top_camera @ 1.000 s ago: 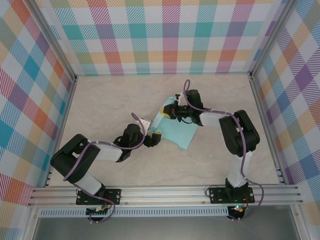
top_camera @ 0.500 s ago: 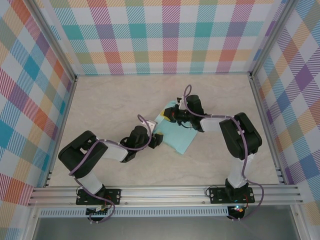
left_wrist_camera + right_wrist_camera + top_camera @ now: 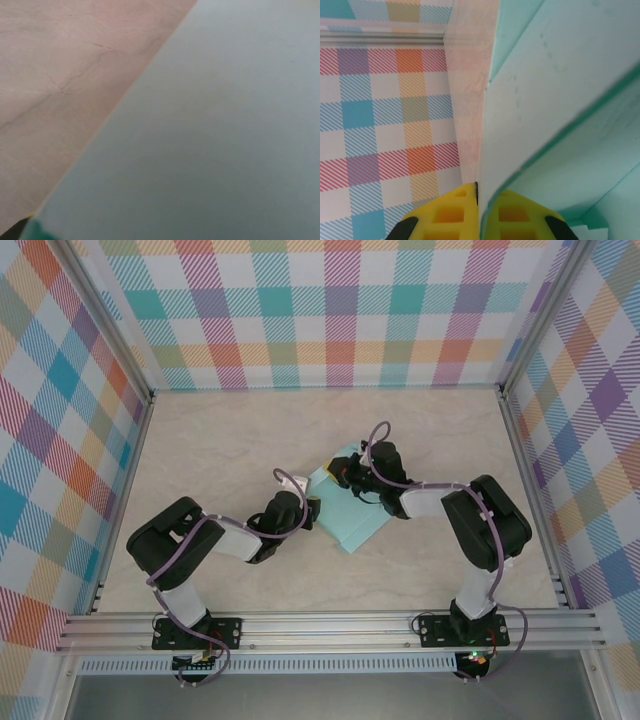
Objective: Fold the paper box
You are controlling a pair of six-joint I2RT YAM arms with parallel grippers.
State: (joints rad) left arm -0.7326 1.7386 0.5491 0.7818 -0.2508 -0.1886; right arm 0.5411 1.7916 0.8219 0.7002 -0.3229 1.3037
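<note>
Right end effector [image 3: 478,191] clenched on paper box [image 3: 356,522], left end effector [image 3: 313,516] still closing, plaid walls [image 3: 320,310] around

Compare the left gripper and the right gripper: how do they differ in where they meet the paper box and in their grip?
The right gripper is pinched shut on a flap of the paper box. The left gripper is still closing and grips nothing yet. From above, the left gripper is at the sheet's left edge, while the right gripper is at its far corner. Both reach the same mint card.
</note>
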